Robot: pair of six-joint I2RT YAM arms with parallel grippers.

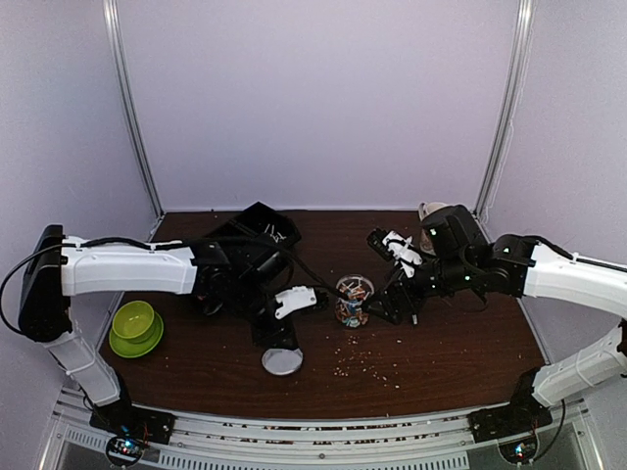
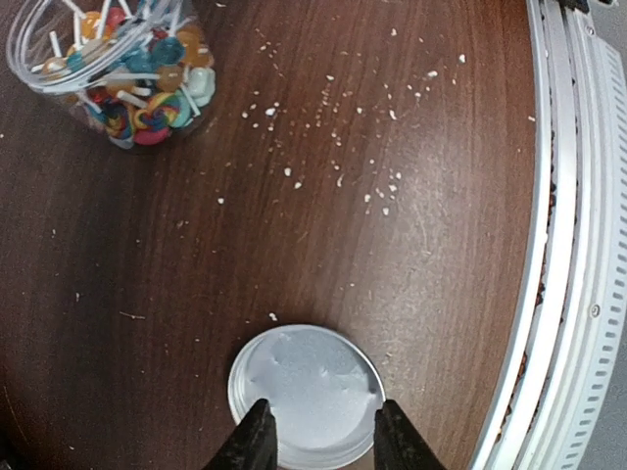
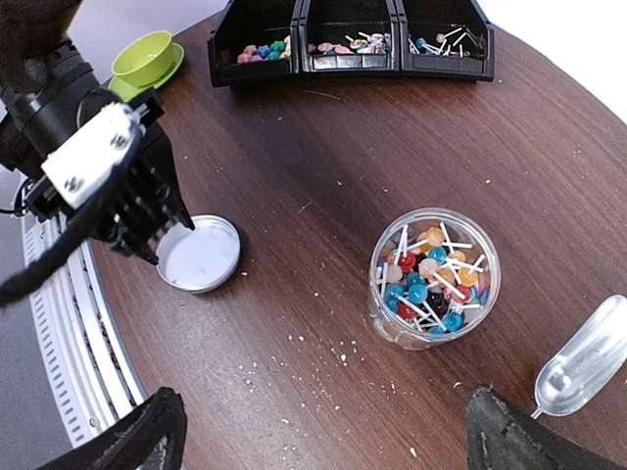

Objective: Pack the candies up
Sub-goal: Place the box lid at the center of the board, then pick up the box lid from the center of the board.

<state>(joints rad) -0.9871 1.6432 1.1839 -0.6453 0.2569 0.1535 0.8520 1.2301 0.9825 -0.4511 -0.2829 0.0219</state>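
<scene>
A clear jar (image 3: 434, 279) of lollipop candies with white sticks stands open mid-table; it also shows in the top view (image 1: 353, 299) and the left wrist view (image 2: 127, 69). Its silver lid (image 2: 306, 392) lies flat, inside up, near the front edge (image 1: 282, 361). My left gripper (image 2: 323, 431) is open, its fingertips (image 2: 257, 436) just over the lid's near rim, holding nothing. My right gripper (image 3: 328, 441) is open wide and empty, hovering over the table just right of the jar (image 1: 390, 308). More candies (image 3: 263, 49) lie in black bins.
Three joined black bins (image 3: 353, 20) stand at the back (image 1: 260, 227). A green cup on a saucer (image 1: 135, 326) sits at the left. A clear plastic scoop (image 3: 583, 357) lies right of the jar. Pale crumbs (image 2: 377, 196) dot the wood. The metal table rail (image 2: 568, 245) runs close by.
</scene>
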